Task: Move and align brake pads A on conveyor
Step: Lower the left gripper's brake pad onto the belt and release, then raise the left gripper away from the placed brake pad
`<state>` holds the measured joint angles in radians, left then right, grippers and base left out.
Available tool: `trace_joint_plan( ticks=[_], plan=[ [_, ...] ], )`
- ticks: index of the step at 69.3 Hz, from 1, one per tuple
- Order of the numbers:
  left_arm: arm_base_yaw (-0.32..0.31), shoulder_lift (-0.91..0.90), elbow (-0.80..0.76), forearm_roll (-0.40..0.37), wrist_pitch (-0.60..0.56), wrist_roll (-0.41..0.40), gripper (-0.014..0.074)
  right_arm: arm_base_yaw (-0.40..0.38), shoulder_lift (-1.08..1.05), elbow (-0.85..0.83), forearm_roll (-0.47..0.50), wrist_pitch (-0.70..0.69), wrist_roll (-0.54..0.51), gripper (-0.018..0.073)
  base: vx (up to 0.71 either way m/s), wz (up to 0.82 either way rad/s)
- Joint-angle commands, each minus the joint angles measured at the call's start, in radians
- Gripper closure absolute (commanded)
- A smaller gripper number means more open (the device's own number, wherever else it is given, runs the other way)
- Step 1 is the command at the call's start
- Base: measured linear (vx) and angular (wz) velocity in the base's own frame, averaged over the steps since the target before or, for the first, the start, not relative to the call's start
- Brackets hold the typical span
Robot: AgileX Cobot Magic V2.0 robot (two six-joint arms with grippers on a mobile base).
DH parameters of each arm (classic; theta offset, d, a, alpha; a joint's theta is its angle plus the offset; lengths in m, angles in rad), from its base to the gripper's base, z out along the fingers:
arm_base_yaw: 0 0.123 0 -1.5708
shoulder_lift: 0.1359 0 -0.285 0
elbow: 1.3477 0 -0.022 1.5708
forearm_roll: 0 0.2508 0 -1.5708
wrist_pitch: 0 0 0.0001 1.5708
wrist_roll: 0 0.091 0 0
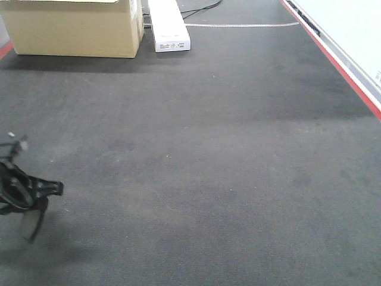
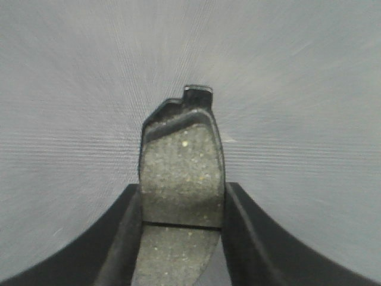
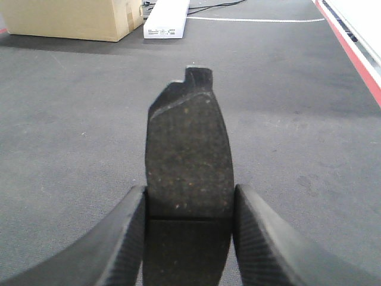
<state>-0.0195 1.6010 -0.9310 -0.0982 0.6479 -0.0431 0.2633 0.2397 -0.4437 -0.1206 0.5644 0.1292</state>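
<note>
A factory or workshop line: a dark conveyor belt (image 1: pixel 208 149) with red edge strips (image 1: pixel 351 83), a cardboard box (image 1: pixel 71 27) and a long white box (image 1: pixel 168 27) at its far end.

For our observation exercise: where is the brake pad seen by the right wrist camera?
In the right wrist view, the brake pad is clamped in the right gripper over the conveyor, its tab end pointing toward the far white box.

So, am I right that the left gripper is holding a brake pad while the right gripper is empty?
Not quite: the right gripper also clamps a brake pad, per the right wrist view. The left gripper does hold the other pad.
</note>
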Motion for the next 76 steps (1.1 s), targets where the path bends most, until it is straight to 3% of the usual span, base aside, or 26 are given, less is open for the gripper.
trace_joint_plan(
  ticks=[1, 9, 22, 30, 49, 76],
  plan=[
    [-0.001, 0.036, -0.054, -0.009, -0.048, 0.0, 0.0483, -0.004, 0.009, -0.03, -0.014, -0.098, -0.004, 0.0569, 0.0, 0.0],
    [-0.001, 0.087, -0.076, -0.009, -0.051, 0.0, 0.0403, -0.004, 0.009, -0.03, -0.014, -0.098, -0.004, 0.0569, 0.0, 0.0],
    [-0.001, 0.123, -0.083, -0.009, -0.062, 0.001, 0.0195, -0.004, 0.009, -0.03, -0.014, -0.098, -0.004, 0.0569, 0.0, 0.0],
    [-0.001, 0.117, -0.083, -0.008, -0.05, 0.006, 0.0126, -0.004, 0.009, -0.03, -0.014, -0.098, -0.004, 0.0569, 0.0, 0.0],
    [-0.001, -0.072, -0.072, -0.009, 0.021, 0.043, 0.015, -0.004, 0.009, -0.03, -0.014, -0.098, -0.004, 0.0569, 0.0, 0.0],
    [-0.001, -0.681, 0.139, -0.009, 0.0, 0.043, 0.0207, -0.004, 0.009, -0.03, -0.014, -0.098, -0.004, 0.0569, 0.0, 0.0]
  ],
)
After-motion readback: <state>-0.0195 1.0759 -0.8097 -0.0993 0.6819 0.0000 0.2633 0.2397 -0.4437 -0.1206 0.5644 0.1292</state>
